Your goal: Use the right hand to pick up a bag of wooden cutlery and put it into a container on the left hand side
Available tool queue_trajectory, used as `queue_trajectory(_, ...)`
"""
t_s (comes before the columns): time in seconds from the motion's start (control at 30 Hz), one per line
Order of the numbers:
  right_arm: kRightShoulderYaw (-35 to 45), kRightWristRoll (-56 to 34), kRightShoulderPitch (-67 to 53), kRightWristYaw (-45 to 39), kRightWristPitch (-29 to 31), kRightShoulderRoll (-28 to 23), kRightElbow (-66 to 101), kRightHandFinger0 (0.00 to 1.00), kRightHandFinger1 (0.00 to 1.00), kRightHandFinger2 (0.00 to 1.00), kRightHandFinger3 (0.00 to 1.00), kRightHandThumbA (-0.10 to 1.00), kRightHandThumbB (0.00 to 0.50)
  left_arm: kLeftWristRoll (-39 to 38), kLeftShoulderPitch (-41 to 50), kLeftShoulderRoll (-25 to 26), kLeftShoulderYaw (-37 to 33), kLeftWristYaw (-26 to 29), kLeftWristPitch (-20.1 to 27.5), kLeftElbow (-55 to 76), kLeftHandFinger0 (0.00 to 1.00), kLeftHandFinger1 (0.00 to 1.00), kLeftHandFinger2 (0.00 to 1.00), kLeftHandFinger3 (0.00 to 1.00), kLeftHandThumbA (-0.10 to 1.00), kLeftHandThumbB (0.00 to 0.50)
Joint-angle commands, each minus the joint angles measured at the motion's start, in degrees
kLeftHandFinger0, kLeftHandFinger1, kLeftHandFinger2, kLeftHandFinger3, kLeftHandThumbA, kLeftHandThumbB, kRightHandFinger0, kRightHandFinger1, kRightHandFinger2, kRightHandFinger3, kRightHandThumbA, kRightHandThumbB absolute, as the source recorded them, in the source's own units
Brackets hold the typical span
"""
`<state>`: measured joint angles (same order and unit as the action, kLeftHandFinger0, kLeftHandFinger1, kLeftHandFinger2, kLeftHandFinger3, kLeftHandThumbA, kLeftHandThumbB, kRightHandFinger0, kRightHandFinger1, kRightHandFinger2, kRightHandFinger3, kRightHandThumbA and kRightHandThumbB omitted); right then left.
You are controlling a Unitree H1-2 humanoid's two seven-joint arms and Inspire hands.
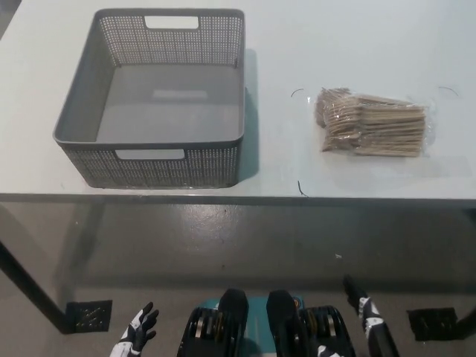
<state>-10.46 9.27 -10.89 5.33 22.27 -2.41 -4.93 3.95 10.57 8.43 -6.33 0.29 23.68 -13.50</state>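
Observation:
A clear bag of wooden cutlery point(372, 123) lies flat on the right part of the white table point(357, 44). An empty grey perforated basket point(89, 111) stands on the table's left part. Both hands are in front of the table edge. My white left hand point(137, 331) shows at the lower left with its fingers spread, holding nothing. My black right hand point(364, 309) shows at the lower right, fingers extended and empty, far from the bag.
The table's front edge point(238, 198) runs across the middle of the picture, with grey floor below it. A dark table leg point(30, 286) slants at the lower left.

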Motion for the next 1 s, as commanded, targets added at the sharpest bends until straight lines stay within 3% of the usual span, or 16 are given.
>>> queue_trajectory(0.0, 0.93, -0.81, 0.91, 1.73, 4.66, -1.80, 6.27, 1.00, 1.00, 1.00, 1.00, 0.88, 0.084, -0.35, -0.21, 1.25, -0.45, 0.93, 3.25, 2.74, 1.00, 1.00, 1.00, 1.00, 1.00, 0.314)
queue_trajectory(0.07, 2.25, 0.72, 1.14, 0.39, 4.66, -3.17, 9.68, 1.00, 1.00, 1.00, 1.00, 0.96, 0.138, -0.39, -0.14, 1.74, -0.93, 0.23, 3.25, 3.54, 1.00, 1.00, 1.00, 1.00, 1.00, 0.304)
queue_trajectory(0.1, 2.69, 1.30, 1.23, 0.23, 4.66, -3.38, 10.47, 1.00, 1.00, 1.00, 1.00, 0.97, 0.142, -0.28, -0.14, 1.92, -1.11, 0.11, 3.25, 3.71, 1.00, 1.00, 1.00, 1.00, 1.00, 0.303)
queue_trajectory(0.2, 5.06, 4.26, 2.21, -0.69, -0.29, -5.68, 17.34, 1.00, 1.00, 1.00, 1.00, 0.98, 0.232, -0.78, 0.11, 2.40, -1.76, -1.28, 3.25, 4.15, 1.00, 1.00, 1.00, 1.00, 1.00, 0.335)
queue_trajectory(0.23, 5.64, 5.03, 2.92, -1.03, -0.97, -6.43, 18.53, 1.00, 1.00, 1.00, 1.00, 0.98, 0.239, -0.90, 0.11, 2.49, -1.84, -1.46, 3.25, 4.26, 1.00, 1.00, 1.00, 1.00, 1.00, 0.334)
queue_trajectory(0.3, 8.32, 7.66, 6.12, -2.31, -5.19, -9.35, 22.74, 1.00, 1.00, 1.00, 1.00, 0.97, 0.358, -0.83, 0.01, 3.01, -2.30, -1.99, 3.25, 4.71, 1.00, 1.00, 1.00, 1.00, 1.00, 0.376)
queue_trajectory(0.37, 10.39, 7.78, 9.13, -3.61, -9.20, -11.63, 25.52, 1.00, 1.00, 1.00, 1.00, 0.93, 0.407, -0.90, -0.26, 3.38, -2.66, -2.49, 3.25, 4.76, 1.00, 1.00, 1.00, 1.00, 1.00, 0.395)
queue_trajectory(0.57, 13.82, 9.95, 18.95, -8.32, -19.91, -18.83, 28.74, 1.00, 1.00, 1.00, 1.00, 0.96, 0.472, -1.18, -1.37, 4.19, -3.55, -3.31, 3.25, 4.57, 1.00, 1.00, 1.00, 1.00, 1.00, 0.412)
queue_trajectory(0.67, 14.17, 9.61, 25.23, -11.25, -25.00, -22.44, 28.37, 1.00, 1.00, 1.00, 1.00, 0.98, 0.473, -1.31, -1.94, 4.35, -3.56, -3.53, 3.25, 4.49, 1.00, 1.00, 1.00, 1.00, 1.00, 0.406)
queue_trajectory(0.73, 13.53, 10.61, 31.06, -13.76, -28.24, -25.34, 26.85, 1.00, 1.00, 1.00, 1.00, 0.93, 0.431, -1.41, -2.11, 4.29, -3.28, -3.57, 3.25, 4.62, 1.00, 1.00, 1.00, 1.00, 1.00, 0.412)
queue_trajectory(0.8, 12.50, 11.52, 35.69, -16.27, -31.07, -27.80, 24.99, 1.00, 1.00, 1.00, 1.00, 0.89, 0.419, -1.44, -2.29, 4.29, -3.12, -3.74, 3.25, 4.73, 1.00, 1.00, 1.00, 1.00, 1.00, 0.429)
queue_trajectory(0.97, 7.66, 12.96, 48.75, -23.06, -35.54, -33.17, 14.60, 1.00, 1.00, 1.00, 1.00, 0.84, 0.462, -1.59, -1.84, 3.93, -3.15, -4.03, 3.25, 4.41, 1.00, 1.00, 1.00, 1.00, 1.00, 0.433)
